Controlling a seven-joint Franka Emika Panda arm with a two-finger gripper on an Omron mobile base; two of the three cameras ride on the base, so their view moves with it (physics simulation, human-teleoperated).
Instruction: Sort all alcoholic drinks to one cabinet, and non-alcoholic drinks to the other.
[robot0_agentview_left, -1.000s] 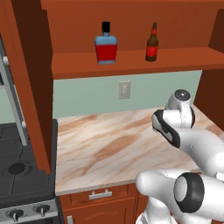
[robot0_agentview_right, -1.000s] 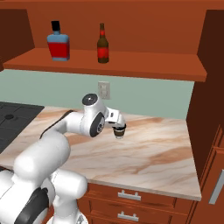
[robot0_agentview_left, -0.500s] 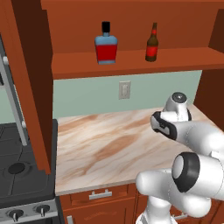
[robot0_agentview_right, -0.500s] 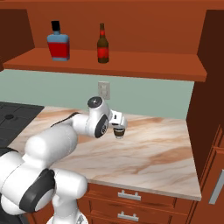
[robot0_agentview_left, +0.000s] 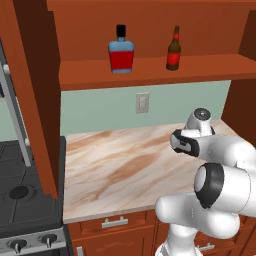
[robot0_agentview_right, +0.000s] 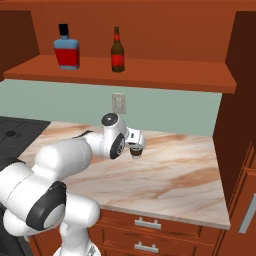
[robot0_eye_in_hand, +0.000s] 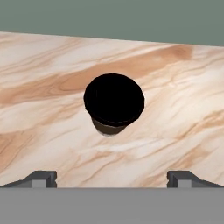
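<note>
A short dark-brown cup with a black lid (robot0_agentview_right: 135, 150) stands upright on the marble counter (robot0_agentview_right: 180, 175). My gripper (robot0_agentview_right: 135, 143) hovers right above it, open and pointing down. In the hand view the lid (robot0_eye_in_hand: 113, 103) lies centred ahead of my gripper (robot0_eye_in_hand: 112, 177), and the two finger tips stand wide apart with nothing between them. Up on the wall cabinet's plank shelf (robot0_agentview_left: 150, 70) stand the squat red bottle with a black cap (robot0_agentview_left: 121, 52) and the slim brown long-necked bottle (robot0_agentview_left: 173, 50). The right base view shows that red bottle (robot0_agentview_right: 66, 49) and brown bottle (robot0_agentview_right: 117, 51) above the shelf edge (robot0_agentview_right: 165, 81).
A black stove (robot0_agentview_left: 20, 190) adjoins the counter on the left. A wall outlet (robot0_agentview_right: 118, 100) sits behind the cup. Drawers with metal handles (robot0_agentview_right: 147, 223) run below the counter. A tall red-brown cabinet side (robot0_agentview_right: 235, 110) closes off the counter's right end.
My arm's elbow and lower links have swung up, while the hand has stayed over the cup. Cup and bottles have not moved.
</note>
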